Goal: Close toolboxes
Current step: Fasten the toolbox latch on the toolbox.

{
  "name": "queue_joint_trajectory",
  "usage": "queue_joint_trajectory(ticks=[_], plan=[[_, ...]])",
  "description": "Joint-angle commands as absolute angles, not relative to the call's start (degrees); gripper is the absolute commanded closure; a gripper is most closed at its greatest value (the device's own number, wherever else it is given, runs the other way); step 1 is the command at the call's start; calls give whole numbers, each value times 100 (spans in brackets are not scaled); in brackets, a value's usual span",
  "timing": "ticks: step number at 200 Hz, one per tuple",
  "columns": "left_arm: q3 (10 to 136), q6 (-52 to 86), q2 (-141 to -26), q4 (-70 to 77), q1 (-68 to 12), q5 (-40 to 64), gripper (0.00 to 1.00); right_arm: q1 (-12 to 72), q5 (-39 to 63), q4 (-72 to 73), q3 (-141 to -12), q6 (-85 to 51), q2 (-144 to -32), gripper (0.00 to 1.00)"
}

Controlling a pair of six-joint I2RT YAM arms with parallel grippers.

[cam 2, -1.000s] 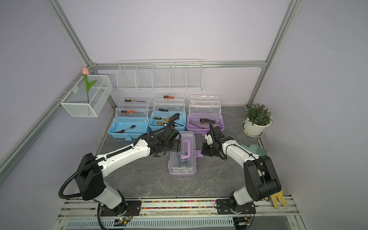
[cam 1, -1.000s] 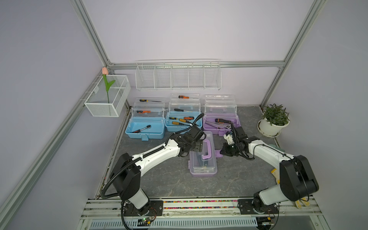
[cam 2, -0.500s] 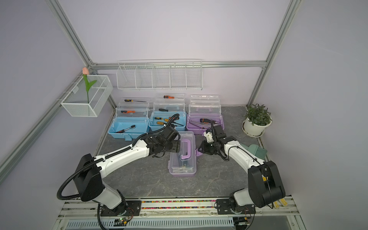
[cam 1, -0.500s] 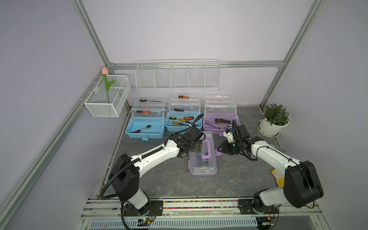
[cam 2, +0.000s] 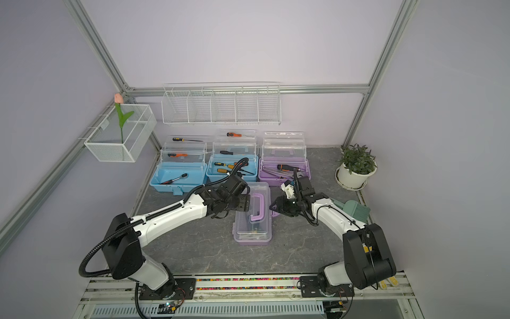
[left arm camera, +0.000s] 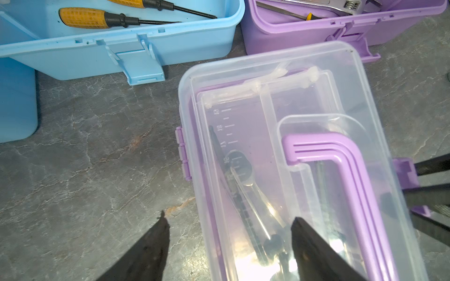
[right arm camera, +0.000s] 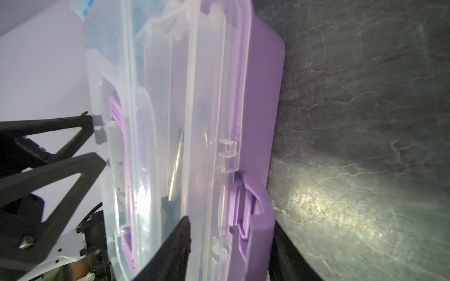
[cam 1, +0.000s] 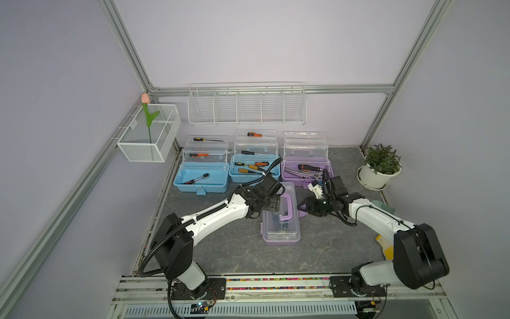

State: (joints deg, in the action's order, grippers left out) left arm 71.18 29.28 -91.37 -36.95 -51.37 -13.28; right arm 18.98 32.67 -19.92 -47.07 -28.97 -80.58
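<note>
Four toolboxes on the bench [cam 1: 220, 248]. Three sit in a row along the back wall, all wide open with their clear trays fanned up and back. That's the left blue box [cam 1: 201, 186] with a ratchet [cam 1: 196, 178] in its base, the middle blue box [cam 1: 234, 174] with yellow-handled screwdrivers [left arm camera: 97, 20], and the open purple box [cam 1: 292, 181] with a few metal tools inside.

The fourth one, the shut purple box [cam 1: 281, 232], lies just in front of that row, between the two arms, with its long side running front to back. Its clear lid is down and the handle [cam 1: 289, 210] lies flat on top. In the left wrist view you can make out tools through the lid.

The left fingers [cam 1: 274, 206] hover over the far half of that box on its hinge side. They're spread wide with nothing in them. One finger [left arm camera: 151, 248] is over bare bench and the other [left arm camera: 314, 250] is over the lid. I can't tell whether it touches the plastic.

The right fingers [cam 1: 303, 208] are on the opposite side, partly spread and straddling the latch [right arm camera: 253, 209]. One finger [right arm camera: 175, 245] lies across the clear lid and the other [right arm camera: 289, 258] is down by the bench. They're not clamped on anything as far as I can see. The latch sticks out sideways from the base rather than sitting snug against the lid.

There's a plant [cam 1: 379, 168] in the back right corner, well apart from all this.
</note>
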Motion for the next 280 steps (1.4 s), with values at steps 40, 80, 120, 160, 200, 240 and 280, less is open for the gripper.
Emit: queue_joint_trajectory(ticks=[40, 80, 120, 160, 200, 240, 280], plan=[[7031, 2880, -9115, -4008, -5224, -1337, 19, 1964, 3719, -1674, -4589, -3066, -7798, 50], [7016, 2918, -9086, -3981, -5255, -1301, 19, 1934, 3739, -1563, -4472, -3113, -7857, 67], [7005, 2970, -9038, -3951, -5290, -1254, 18, 1936, 3731, -1519, -4417, -3138, -7870, 72], [7022, 3015, -8991, -3924, -5378, -1204, 16, 1946, 3624, -1573, -4403, -3111, -7969, 74], [7022, 3067, -8992, -3907, -5447, -1187, 14, 1961, 3482, -1706, -4447, -3111, -8054, 74], [6987, 3111, -8996, -3784, -5511, -1116, 14, 2028, 3348, -1973, -4541, -3070, -8024, 75], [6984, 3133, -9001, -3715, -5535, -1090, 14, 2080, 3120, -2314, -4552, -2938, -7944, 76]])
